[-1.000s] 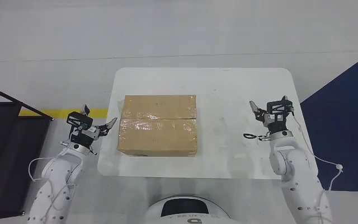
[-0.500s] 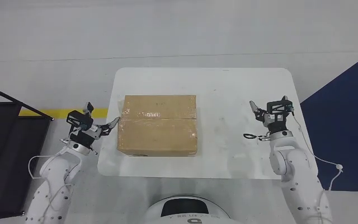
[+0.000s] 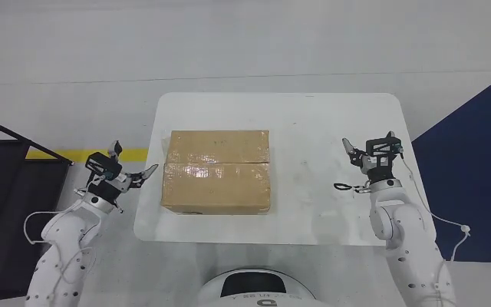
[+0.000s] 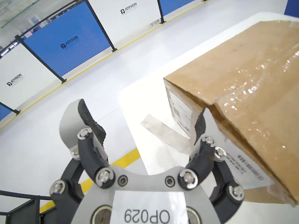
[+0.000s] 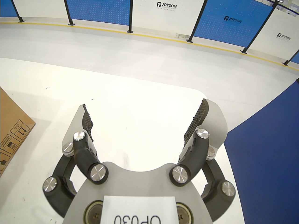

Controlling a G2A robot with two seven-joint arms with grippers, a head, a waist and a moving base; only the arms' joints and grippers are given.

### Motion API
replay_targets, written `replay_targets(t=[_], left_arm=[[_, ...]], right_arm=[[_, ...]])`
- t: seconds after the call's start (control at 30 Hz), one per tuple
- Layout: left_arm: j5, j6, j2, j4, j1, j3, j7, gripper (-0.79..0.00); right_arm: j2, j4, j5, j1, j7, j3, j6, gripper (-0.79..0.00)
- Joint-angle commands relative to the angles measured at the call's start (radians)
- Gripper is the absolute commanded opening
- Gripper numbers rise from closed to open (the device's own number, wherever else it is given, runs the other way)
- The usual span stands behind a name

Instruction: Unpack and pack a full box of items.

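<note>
Box (image 3: 217,170) of brown cardboard lies closed in the left half of the white worktop (image 3: 322,153), slightly left of the frame's centre in the top view. Its two top flaps meet along a seam covered by glossy clear tape (image 4: 254,87). No items are out on the worktop, so unpacking has not really begun, and packing comes only after that.

The left wrist view hints at a first step. A loose strip of tape (image 4: 163,130) trails onto the worktop by the box's left end, and the flap edge there looks slightly lifted. I judge the tape as only partly freed, with the long seam still sealed.

The left gripper (image 3: 135,157) hangs off the worktop's left edge, just beside the box's left end, its fingers spread apart and holding nothing. The right gripper (image 3: 370,140) sits over the worktop's right side, well apart from the box, its fingers likewise wide apart and empty.

What is left is nearly everything: clear the tape, fold back the flaps, lift the contents out, and return them.
</note>
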Motion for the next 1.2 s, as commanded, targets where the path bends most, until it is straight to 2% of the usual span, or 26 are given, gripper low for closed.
replay_targets(t=[0.0, 0.17, 0.4, 0.73, 1.07, 1.17], left_arm=[[0.038, 0.005, 0.001, 0.011, -0.001, 0.018, 0.008, 0.000], [0.062, -0.001, 0.001, 0.020, 0.000, 0.045, 0.038, 0.000], [0.040, -0.015, 0.005, 0.015, 0.006, 0.032, 0.067, 0.000], [-0.012, -0.198, 0.021, -0.004, 0.052, -0.012, 0.258, 0.000], [0.155, -0.347, 0.049, -0.016, 0.090, -0.015, 0.480, 0.000], [0.279, -0.306, 0.059, -0.021, 0.108, -0.016, 0.508, 0.000]], right_arm=[[0.000, 0.000, 0.000, 0.000, 0.000, 0.000, 0.000, 0.000], [0.000, 0.000, 0.000, 0.000, 0.000, 0.000, 0.000, 0.000], [0.000, 0.000, 0.000, 0.000, 0.000, 0.000, 0.000, 0.000], [0.000, 0.000, 0.000, 0.000, 0.000, 0.000, 0.000, 0.000], [0.000, 0.000, 0.000, 0.000, 0.000, 0.000, 0.000, 0.000], [0.000, 0.000, 0.000, 0.000, 0.000, 0.000, 0.000, 0.000]])
